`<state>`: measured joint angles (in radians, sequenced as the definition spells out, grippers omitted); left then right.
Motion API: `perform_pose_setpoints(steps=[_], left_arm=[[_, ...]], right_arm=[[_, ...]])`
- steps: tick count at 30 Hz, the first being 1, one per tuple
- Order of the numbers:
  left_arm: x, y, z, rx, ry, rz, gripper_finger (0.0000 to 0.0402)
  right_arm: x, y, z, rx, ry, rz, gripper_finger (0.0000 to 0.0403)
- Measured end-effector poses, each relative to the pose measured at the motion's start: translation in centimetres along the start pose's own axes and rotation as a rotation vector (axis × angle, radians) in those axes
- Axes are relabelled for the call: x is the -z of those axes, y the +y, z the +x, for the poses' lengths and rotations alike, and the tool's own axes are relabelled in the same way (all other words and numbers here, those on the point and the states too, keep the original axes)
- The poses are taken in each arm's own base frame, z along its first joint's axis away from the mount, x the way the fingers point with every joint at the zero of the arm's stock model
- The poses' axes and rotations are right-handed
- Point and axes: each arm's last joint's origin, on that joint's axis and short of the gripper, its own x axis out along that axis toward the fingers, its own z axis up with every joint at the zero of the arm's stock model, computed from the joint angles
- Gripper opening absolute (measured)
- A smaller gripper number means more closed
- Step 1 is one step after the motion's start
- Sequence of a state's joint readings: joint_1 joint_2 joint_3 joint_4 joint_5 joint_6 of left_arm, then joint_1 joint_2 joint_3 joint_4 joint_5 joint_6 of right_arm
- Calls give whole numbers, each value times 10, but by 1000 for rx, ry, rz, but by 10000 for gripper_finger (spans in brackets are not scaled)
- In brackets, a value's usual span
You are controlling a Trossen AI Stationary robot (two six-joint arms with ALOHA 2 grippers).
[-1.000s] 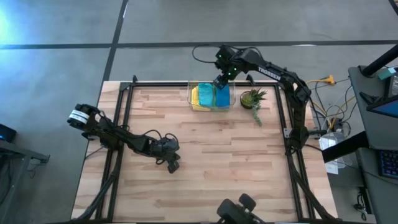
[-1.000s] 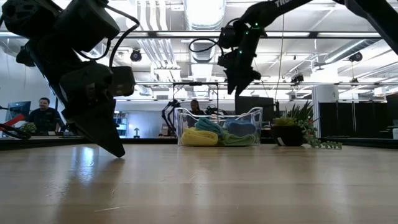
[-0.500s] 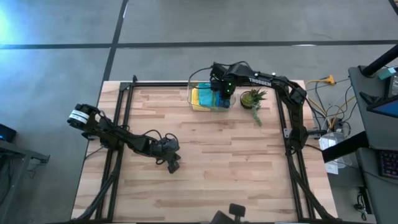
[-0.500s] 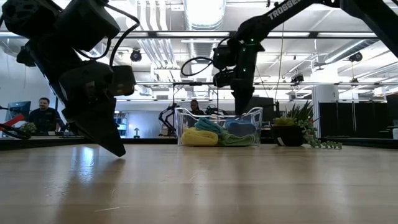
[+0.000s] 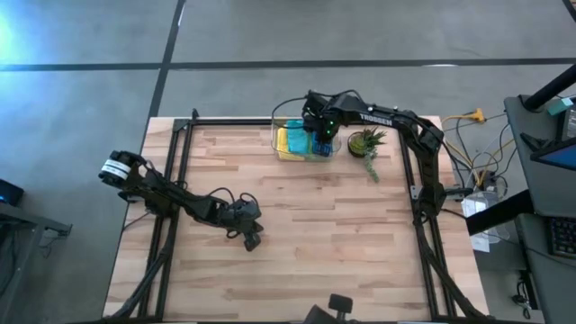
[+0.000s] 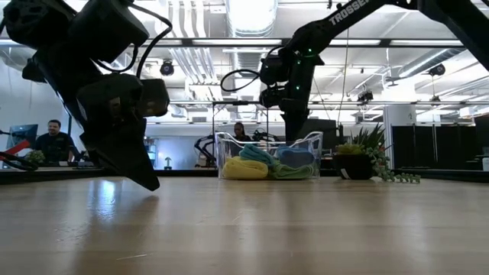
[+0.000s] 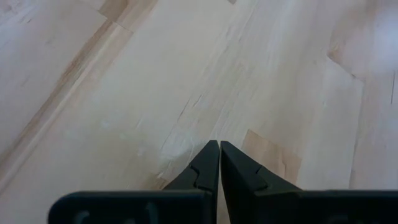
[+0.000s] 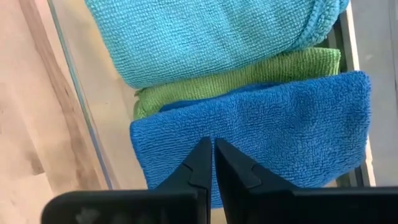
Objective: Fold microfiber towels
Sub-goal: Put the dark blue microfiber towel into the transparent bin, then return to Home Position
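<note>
The microfiber towels sit bunched together in a clear plastic bin at about twelve o'clock on the wooden surface, close to its far edge. In the right wrist view three of them lie stacked against one another: the blue towel nearest the camera, the lime green towel showing as a strip just behind it, and the teal towel behind that. The yellow towel fills the nine o'clock side of the bin in the high view, and in the low view it lies at the bin's left end behind the clear wall.

The right end effector has its tips down on the blue towel, fingers clenched together with no gap between them; whether a pinch of cloth is caught between the tips cannot be told. In the high view this end effector hangs over the three o'clock half of the bin.

A small potted plant stands just beside the bin at its three o'clock side.

The left end effector waits well apart from the bin, toward seven o'clock on the surface, fingers clenched on nothing, tips pointing at bare wood.

In the low view, two people show in the room beyond the surface.
</note>
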<state>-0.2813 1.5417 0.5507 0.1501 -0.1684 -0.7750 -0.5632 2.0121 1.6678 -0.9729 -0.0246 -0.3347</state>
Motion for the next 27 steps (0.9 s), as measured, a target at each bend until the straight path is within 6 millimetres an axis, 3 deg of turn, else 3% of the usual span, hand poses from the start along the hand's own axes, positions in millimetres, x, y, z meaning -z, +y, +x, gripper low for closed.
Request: perform_pose_setpoints(steps=[10,15,17,22,24,27], left_arm=[[0,0,0,5,5,-2,0],[1,-1,0,18,18,-3,0],[1,-1,0,28,28,-3,0],[2,-2,0,61,58,-4,0],[2,-3,-1,80,72,-4,0],[-3,-8,-2,117,70,-7,0]], right_arm=[[9,4,13,-14,41,46,12],[6,3,7,-8,27,113,12],[3,2,-8,-1,3,132,12],[9,8,-68,4,-88,183,12],[16,17,-90,-41,-162,204,12],[28,48,-119,-153,-317,182,12]])
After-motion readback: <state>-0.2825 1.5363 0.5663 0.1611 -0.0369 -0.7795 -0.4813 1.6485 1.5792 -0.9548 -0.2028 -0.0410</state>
